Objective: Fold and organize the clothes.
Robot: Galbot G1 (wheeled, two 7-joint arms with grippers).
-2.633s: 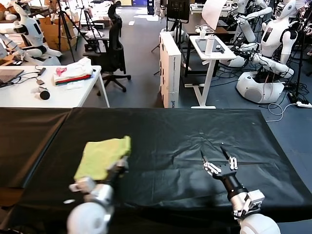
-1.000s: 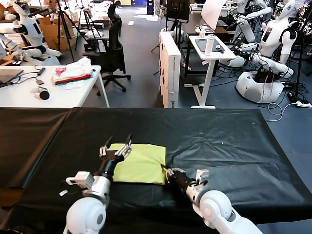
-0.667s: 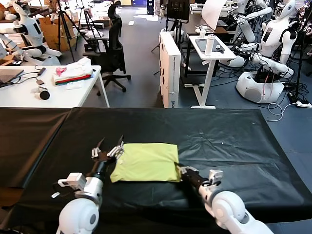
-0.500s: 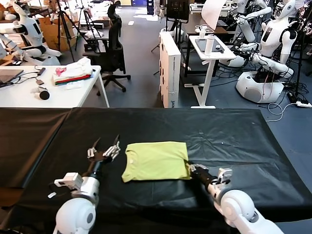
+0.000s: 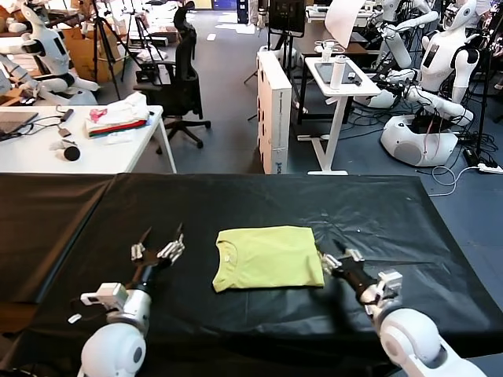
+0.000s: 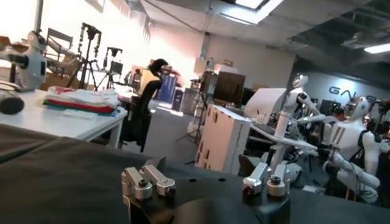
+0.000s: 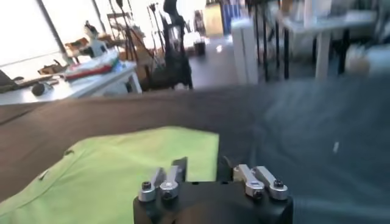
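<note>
On the black table [image 5: 377, 212], folded T-shirt [image 5: 269, 257] lies crosswise, collar toward open left hand [image 5: 157, 240]; right hand [image 5: 336, 253] open.

The far wall [image 6: 356, 91] carries partly visible pale lettering, "GAL"; nothing else is legible.

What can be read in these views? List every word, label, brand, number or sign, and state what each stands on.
"GAL": pale letters on the dark far wall in the left wrist view; the rest of the word is hidden.
Dark mark low on the white box beyond the table: too small to read.
Small white patch inside the neck of the T-shirt: too small to read.
Nothing else is legible.
</note>
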